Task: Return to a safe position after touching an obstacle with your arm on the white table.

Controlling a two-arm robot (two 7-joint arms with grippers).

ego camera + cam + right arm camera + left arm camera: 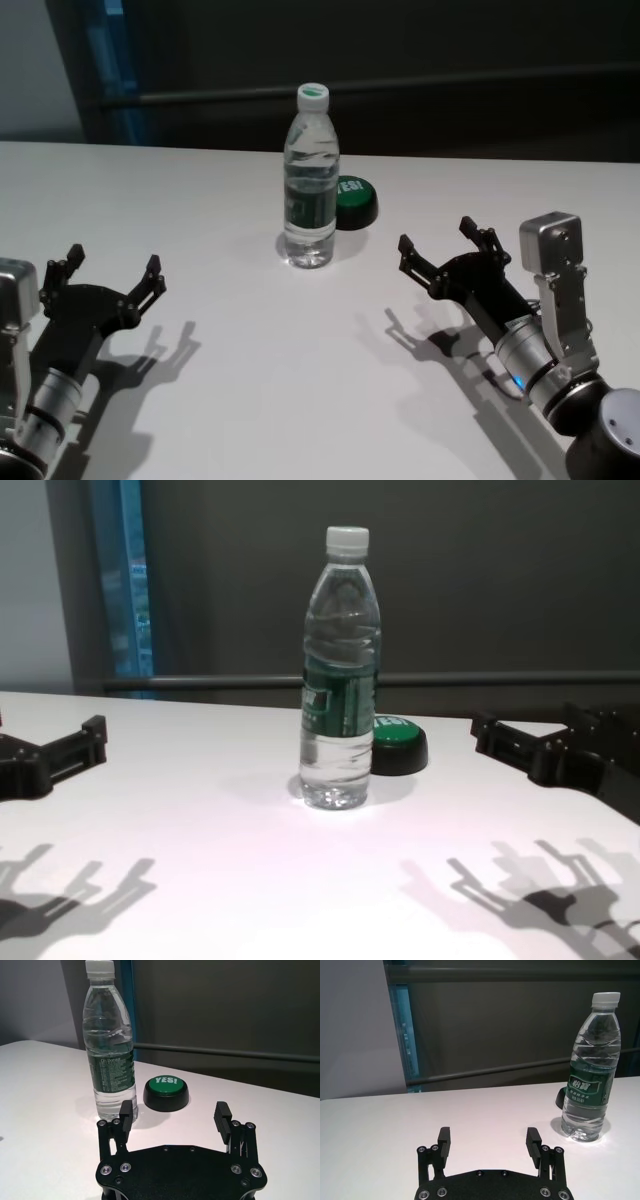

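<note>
The obstacle, a tall clear water bottle (310,180) with a white cap and dark green label, stands upright in the middle of the white table (260,390). My left gripper (113,260) hovers low at the near left, open and holding nothing, well apart from the bottle (592,1070). At the near right my right gripper (436,235) is open too, with nothing between its fingers. It points toward the bottle (109,1045) and stops short of it. The chest view shows the bottle (340,670) standing free between both grippers.
A low black round button (355,203) with a green "YES!" top sits just behind and right of the bottle, nearly touching it. A dark wall with a rail (500,678) runs behind the table's far edge.
</note>
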